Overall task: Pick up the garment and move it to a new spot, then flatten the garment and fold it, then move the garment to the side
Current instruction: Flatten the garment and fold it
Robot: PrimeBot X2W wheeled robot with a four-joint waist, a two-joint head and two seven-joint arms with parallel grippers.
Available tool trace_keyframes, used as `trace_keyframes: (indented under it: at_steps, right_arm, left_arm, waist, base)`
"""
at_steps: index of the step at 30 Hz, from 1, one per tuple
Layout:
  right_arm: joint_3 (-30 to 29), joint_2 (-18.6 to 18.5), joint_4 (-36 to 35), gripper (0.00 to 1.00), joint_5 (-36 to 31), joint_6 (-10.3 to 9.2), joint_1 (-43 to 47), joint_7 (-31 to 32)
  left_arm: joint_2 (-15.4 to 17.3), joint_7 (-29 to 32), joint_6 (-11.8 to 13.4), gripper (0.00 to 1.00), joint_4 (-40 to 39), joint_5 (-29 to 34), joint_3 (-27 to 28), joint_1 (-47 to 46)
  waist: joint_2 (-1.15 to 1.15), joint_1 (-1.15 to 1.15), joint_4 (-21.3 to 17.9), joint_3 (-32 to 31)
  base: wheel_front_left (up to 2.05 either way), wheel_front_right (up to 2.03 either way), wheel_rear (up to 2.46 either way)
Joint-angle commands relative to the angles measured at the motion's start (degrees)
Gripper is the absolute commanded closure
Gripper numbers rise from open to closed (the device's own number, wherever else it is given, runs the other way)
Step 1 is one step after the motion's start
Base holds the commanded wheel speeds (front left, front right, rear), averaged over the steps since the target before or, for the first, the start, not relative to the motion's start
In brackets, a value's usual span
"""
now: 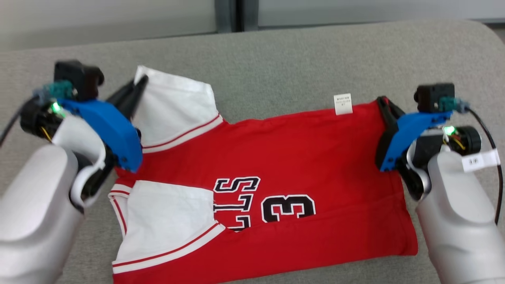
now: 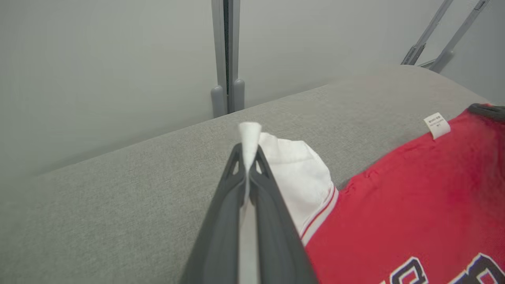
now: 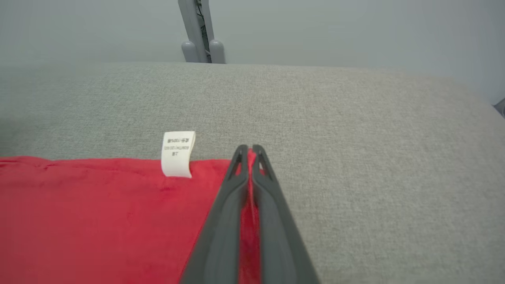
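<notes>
**Head view and wrist views: garment [image 1: 307,157] gripped at two far corners on a grey cushion [image 1: 276,55]**

Head view. The garment is a red sports jersey with white sleeves. It is spread across the middle of the grey upholstered cushion, neck end toward the robot's left and hem toward its right. Each sleeve meets the red body at a white band with thin red stripes. The far sleeve [image 1: 173,106] fans out toward the back of the cushion. The near sleeve [image 1: 165,221] lies folded in over the chest and covers part of the black, white-edged lettering [image 1: 236,201]. A large numeral "3" [image 1: 288,208] sits beside the letters, and both read sideways from the robot's position. A small white care label [image 1: 342,104] sticks out past the far edge of the red cloth, near the hem end. The red body shows soft creases, mostly toward the hem.

Left wrist view. The left gripper [image 1: 140,83] has its two dark fingers pressed together on the outer corner of the far sleeve. A small point of white cloth pokes out beyond the fingertips.

Right wrist view. The right gripper [image 1: 382,101] is clamped on the far hem corner just beside the care label. A strip of red cloth shows between its fingers, with the grey cushion beyond.

Background. A pale wall with a grey upright post [image 2: 227,55] stands behind the cushion.
</notes>
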Motion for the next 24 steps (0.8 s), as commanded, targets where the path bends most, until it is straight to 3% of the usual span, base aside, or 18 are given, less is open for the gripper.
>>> trace_keyframes:
  at_steps: [1, 5, 11, 17, 22, 23, 24]
  right_arm:
    - [0.25, -0.65, -0.47, 1.0, 0.71, 0.01, 1.41, -0.62]
    - [1.25, -2.27, -3.86, 1.0, 2.34, 0.01, 7.49, -4.41]
    - [-2.39, -2.15, -12.84, 1.0, 4.29, 0.01, 21.78, -8.52]
    - [-5.12, -0.2, -18.96, 1.0, 3.33, 0.01, 30.73, -8.67]
    - [-7.43, 1.4, -22.16, 1.0, 1.49, 0.01, 35.35, -9.46]
    - [-7.84, 1.69, -22.57, 0.98, 1.23, 0.01, 36.0, -9.8]
    - [-8.05, 1.92, -22.94, 0.84, 0.94, 0.01, 36.64, -10.2]
  left_arm:
    - [0.44, -0.67, -0.44, 1.0, -0.74, -0.5, 0.02, 1.59]
    - [1.98, -4.1, 0.02, 1.0, -6.42, -1.52, -0.31, 9.36]
    - [2.95, -10.98, 3.97, 1.0, -15.36, -1.73, -1.13, 25.26]
    - [1.98, -15.36, 6.06, 1.0, -14.77, -2.89, -1.51, 33.94]
    - [-0.16, -19.28, 5.99, 1.0, -12.19, -4.64, -1.12, 37.58]
    - [-0.64, -20.18, 5.88, 1.0, -11.39, -4.94, -0.95, 38.09]
    - [-1.1, -21.11, 5.73, 0.96, -10.61, -5.25, -0.8, 38.56]
  waist:
    - [0.0, 0.0, -0.13, -0.81]
    - [0.0, 0.0, 1.26, -3.58]
    - [0.0, 0.0, 4.19, -7.87]
    - [0.0, 0.0, 5.11, -9.76]
    - [0.0, 0.0, 5.35, -10.6]
    - [0.0, 0.0, 5.32, -10.76]
    - [0.0, 0.0, 5.3, -10.87]
  base:
    - [0.0, 0.0, 0.0]
    - [0.0, 0.0, 0.0]
    - [0.0, 0.0, 0.0]
    - [0.0, 0.0, 0.0]
    - [0.0, 0.0, 0.0]
    - [0.0, 0.0, 0.0]
    - [0.0, 0.0, 0.0]
